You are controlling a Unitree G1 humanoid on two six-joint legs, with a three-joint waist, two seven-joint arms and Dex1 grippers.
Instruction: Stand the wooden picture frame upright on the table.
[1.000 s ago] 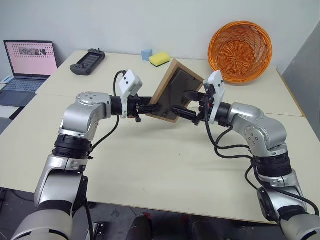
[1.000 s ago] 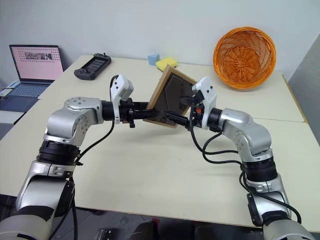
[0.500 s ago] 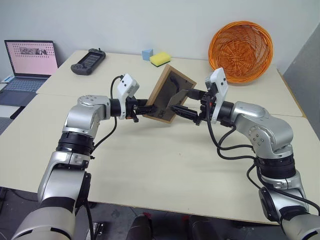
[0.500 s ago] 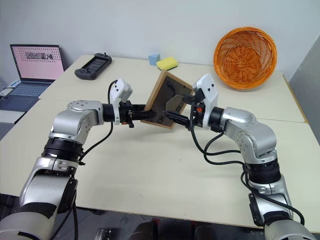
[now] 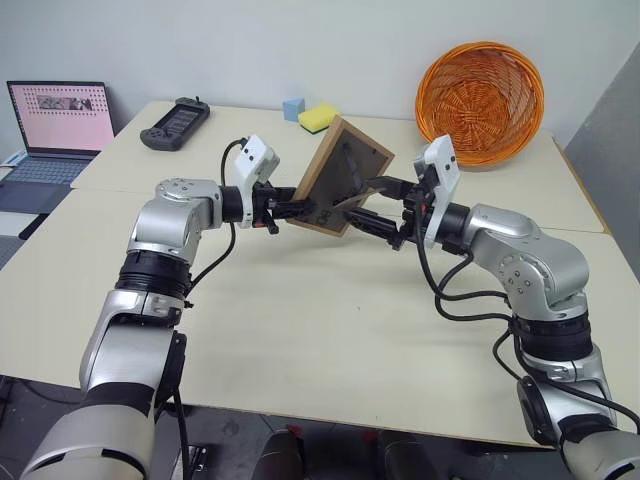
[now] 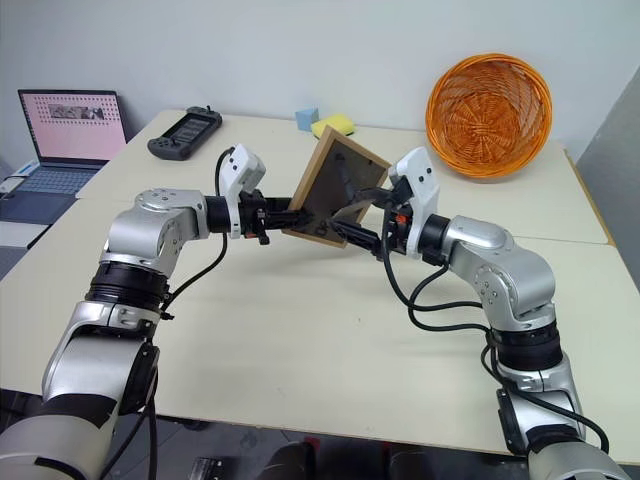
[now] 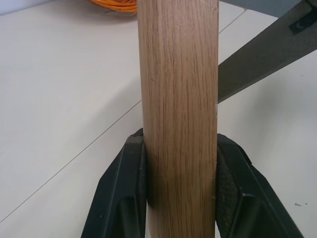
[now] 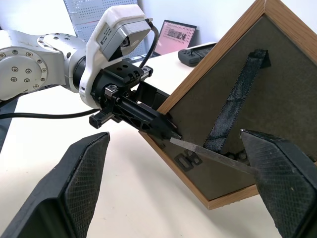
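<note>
Our left gripper (image 5: 283, 211) pinches the wooden picture frame (image 5: 343, 176) by its edge while our right gripper (image 5: 372, 207) gapes wide, so the frame could twist loose over the table (image 5: 300, 330).

Frame edge: you see the wooden picture frame (image 7: 178, 114) edge-on, a light-wood bar with vertical grain.
Grip: your left gripper (image 7: 179, 198) clamps it, black fingers (image 7: 124, 198) pressed on both sides.
Stand: a dark grey strip (image 7: 262, 54) angles away (thin).
Table (image 7: 59, 89): pale, crossed by a seam.
Basket (image 7: 116, 5): orange sliver.
</note>
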